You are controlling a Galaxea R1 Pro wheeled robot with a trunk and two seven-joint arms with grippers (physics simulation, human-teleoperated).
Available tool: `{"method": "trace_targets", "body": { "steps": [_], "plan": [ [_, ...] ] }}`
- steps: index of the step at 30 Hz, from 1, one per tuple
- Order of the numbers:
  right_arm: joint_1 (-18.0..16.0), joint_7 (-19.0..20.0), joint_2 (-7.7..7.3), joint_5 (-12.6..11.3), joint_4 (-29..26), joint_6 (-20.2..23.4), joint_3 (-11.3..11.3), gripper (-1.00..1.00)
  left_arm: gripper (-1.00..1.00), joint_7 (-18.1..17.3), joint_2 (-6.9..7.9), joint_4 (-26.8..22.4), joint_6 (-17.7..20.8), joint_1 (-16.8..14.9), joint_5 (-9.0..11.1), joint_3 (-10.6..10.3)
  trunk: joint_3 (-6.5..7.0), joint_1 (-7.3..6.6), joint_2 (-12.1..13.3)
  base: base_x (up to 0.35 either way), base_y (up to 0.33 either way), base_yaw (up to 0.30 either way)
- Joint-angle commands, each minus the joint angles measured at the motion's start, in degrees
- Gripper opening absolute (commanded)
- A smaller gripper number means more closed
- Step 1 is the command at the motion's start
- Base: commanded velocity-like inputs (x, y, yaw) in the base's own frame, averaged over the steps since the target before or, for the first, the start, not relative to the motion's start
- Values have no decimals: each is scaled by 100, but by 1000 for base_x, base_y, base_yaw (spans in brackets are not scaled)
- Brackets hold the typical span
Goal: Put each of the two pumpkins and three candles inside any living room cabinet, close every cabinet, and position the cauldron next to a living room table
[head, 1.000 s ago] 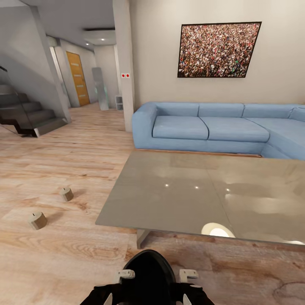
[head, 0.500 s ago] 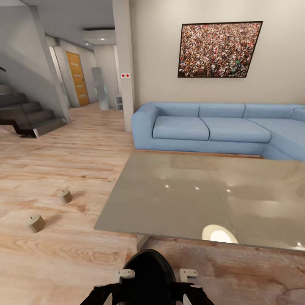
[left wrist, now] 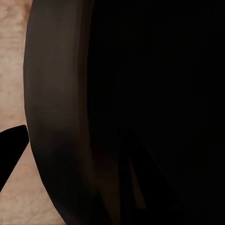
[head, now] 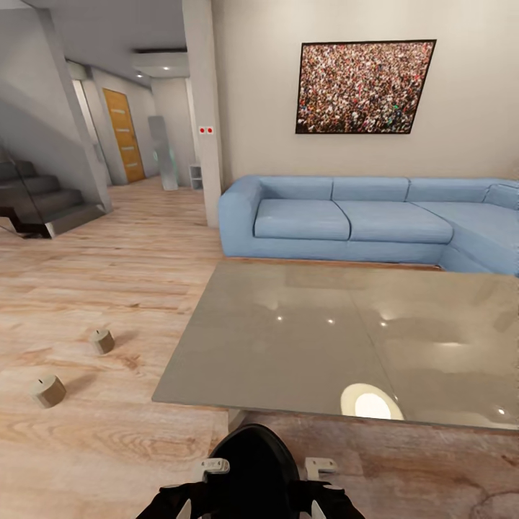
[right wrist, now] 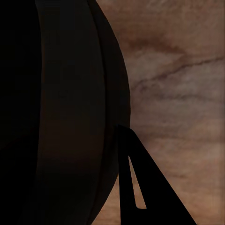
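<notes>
Candles [head: 48, 391] sit on open floor [head: 108, 288], well apart from table [head: 288, 339] edge.

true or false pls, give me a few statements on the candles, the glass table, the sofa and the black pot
1. Two candles lie on the wood floor to the left of the glass table. True.
2. The candles sit on top of the glass table. False: both are on the floor, apart from the table.
3. A blue sofa stands beyond the table, against the wall. True.
4. The black pot rests on the sofa. False: it is at the bottom of the head view, between the two arms.
5. A picture hangs on the wall above the sofa. True.
</notes>
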Motion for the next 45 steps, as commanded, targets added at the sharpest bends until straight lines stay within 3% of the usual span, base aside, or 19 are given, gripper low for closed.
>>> {"method": "trace_targets", "body": {
  "steps": [1,10,23,41,42,45],
  "plan": [
    [-2,-42,-10,-213,4,87,108,-100,-100,15,97,-25,-42,-2,33,-106,-4,-2,-3,2,0,-16],
    [-2,-44,-10,-213,4,87,108,-100,-100,15,97,-25,-42,-2,33,-105,-3,-2,-3,0,0,-4],
    [-2,-44,-10,-213,4,87,108,-100,-100,15,97,-25,-42,-2,34,-103,-224,24,-16,0,0,0],
    [-2,-39,-10,-213,6,87,108,-100,-100,15,101,-25,-50,-2,38,-99,-224,24,-16,0,0,0],
    [-2,-39,-10,-213,6,87,108,100,-100,15,101,-25,-51,-2,39,-99,-224,24,-16,0,0,0],
    [-2,-41,-10,-213,6,87,108,100,-100,15,99,-25,-51,-2,40,-99,-224,24,-16,0,0,0]
  ]
}}
